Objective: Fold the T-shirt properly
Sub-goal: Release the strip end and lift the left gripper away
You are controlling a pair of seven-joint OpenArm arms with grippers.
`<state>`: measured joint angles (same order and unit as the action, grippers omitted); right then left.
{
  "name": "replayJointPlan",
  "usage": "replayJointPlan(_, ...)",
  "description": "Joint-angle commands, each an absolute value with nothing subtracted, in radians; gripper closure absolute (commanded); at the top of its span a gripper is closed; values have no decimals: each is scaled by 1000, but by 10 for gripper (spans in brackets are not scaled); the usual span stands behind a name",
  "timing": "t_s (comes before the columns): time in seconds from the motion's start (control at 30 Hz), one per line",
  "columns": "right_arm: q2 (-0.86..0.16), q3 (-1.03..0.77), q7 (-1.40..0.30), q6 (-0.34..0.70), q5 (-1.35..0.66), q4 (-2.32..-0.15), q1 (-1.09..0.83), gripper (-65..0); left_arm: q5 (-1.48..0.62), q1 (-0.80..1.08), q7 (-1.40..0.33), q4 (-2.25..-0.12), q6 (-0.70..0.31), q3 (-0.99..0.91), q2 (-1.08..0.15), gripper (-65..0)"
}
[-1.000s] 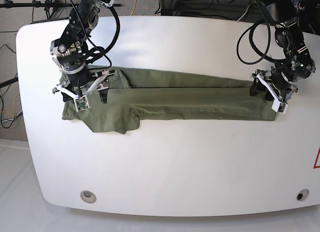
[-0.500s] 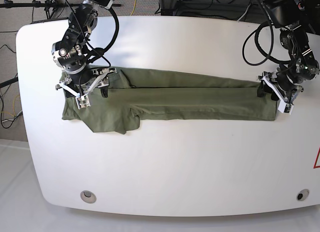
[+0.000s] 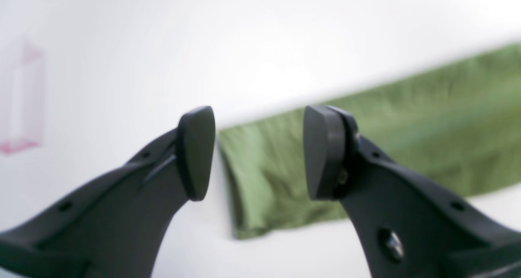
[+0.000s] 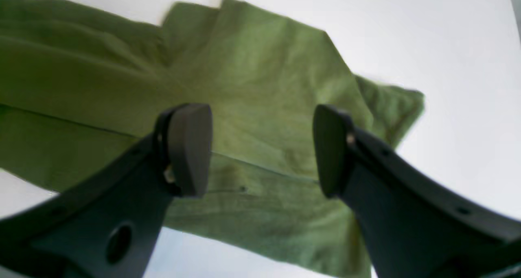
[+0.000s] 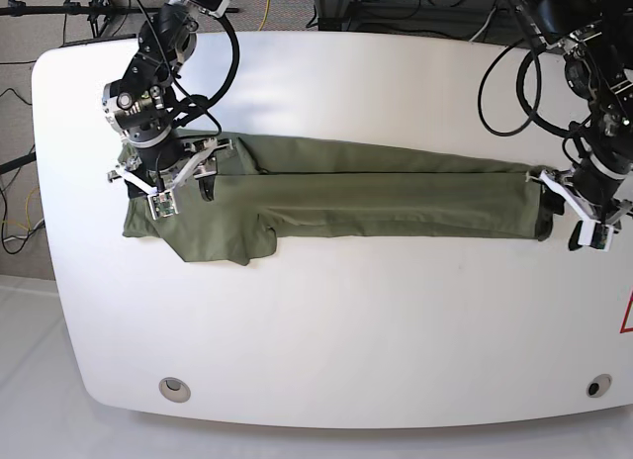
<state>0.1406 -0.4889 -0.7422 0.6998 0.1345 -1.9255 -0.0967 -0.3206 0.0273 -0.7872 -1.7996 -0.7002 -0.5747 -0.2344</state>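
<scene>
Below the released right end effector [image 4: 262, 147] lies the olive-green T-shirt [image 5: 376, 197], folded lengthwise on the white surface [image 5: 346, 321]; its far end sits near the released left end effector [image 3: 258, 152].

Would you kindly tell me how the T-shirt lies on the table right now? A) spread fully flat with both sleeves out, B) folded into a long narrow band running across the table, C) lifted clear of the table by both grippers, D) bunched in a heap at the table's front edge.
B: the T-shirt lies as a long narrow strip on the table, between the open right gripper and open left gripper.
</scene>
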Motion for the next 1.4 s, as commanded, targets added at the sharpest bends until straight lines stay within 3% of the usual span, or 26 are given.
replayJointPlan(0.0, 138, -491, -721, 698, 128, -1939, -85, -376, -322, 24, -788, -1808, -698, -591, -240, -330)
replayJointPlan(0.37, 154, -472, -720, 698, 125, -1938, -92, -378, -321, 23, -843, -1834, -698, -697, -241, -343)
replayJointPlan(0.7, 146, -480, -714, 698, 128, -1927, -87, -379, -328, 36, -860, -1823, -698, -652, -241, -341)
replayJointPlan(1.03, 146, -459, -713, 698, 130, -1935, -91, -378, -326, 8, -831, -1653, -698, -617, -249, -340)
replayJointPlan(1.37, 117, -461, -737, 698, 159, -1954, -77, -374, -298, 28, -855, -1755, -694, -625, -260, -324)
